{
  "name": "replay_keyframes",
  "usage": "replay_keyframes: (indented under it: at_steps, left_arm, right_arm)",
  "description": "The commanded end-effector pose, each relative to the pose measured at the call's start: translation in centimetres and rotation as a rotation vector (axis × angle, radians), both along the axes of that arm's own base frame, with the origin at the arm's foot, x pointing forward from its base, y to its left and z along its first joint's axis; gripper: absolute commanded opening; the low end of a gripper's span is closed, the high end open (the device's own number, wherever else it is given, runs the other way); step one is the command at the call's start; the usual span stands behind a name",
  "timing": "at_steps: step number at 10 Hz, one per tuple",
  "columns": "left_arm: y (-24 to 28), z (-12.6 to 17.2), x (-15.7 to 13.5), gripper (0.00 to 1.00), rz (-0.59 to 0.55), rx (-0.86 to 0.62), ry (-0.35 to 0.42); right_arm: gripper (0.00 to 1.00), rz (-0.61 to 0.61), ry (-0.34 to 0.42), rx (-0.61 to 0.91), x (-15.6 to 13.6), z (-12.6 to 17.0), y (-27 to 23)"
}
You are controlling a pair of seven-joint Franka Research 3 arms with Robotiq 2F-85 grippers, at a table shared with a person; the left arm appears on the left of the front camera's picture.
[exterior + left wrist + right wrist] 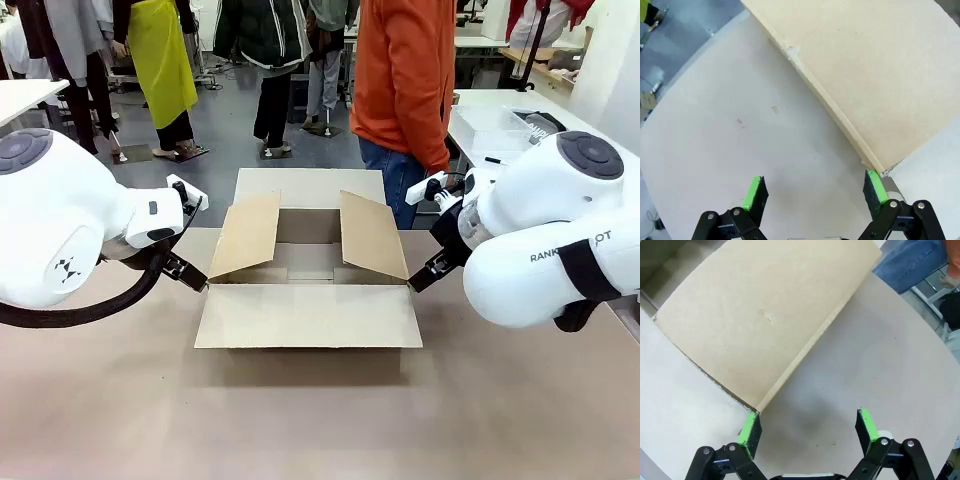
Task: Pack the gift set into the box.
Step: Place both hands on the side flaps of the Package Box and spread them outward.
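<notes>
Plain brown cardboard box [308, 315], wide open

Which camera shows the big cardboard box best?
The front view: the whole box shows, all four flaps open. The left wrist view shows just one cardboard panel of it close up; the right wrist view, another panel.

Bright, even light from overhead keeps the front view sharp, with only a soft, shallow shadow under the near edge of the box [308, 316] on the table [300, 420]. Both wrist views are crisp but bulge with wide-angle distortion, so the straight flap [875, 65] edges and the table rim bow toward the corners. In the right wrist view a faint grey shadow smudges the table at lower middle.
</notes>
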State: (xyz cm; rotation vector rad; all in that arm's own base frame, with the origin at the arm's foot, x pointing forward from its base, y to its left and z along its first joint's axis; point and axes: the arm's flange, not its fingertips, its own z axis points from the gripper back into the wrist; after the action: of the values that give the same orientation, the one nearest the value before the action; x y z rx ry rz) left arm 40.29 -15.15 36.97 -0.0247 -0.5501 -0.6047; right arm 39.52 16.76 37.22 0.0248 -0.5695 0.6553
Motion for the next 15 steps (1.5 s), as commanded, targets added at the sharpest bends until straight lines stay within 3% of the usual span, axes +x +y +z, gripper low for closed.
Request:
replay_keyframes:
  at_steps: [1,15]
  left_arm:
    - [0.00,0.02,-0.01,1.00,0.000,0.000,0.000]
    - [0.00,0.00,0.00,1.00,0.000,0.000,0.000]
  right_arm:
    - [1.00,0.000,0.000,0.000,0.00,0.00,0.00]
    - [1.00,0.000,0.000,-0.001,0.00,0.00,0.01]
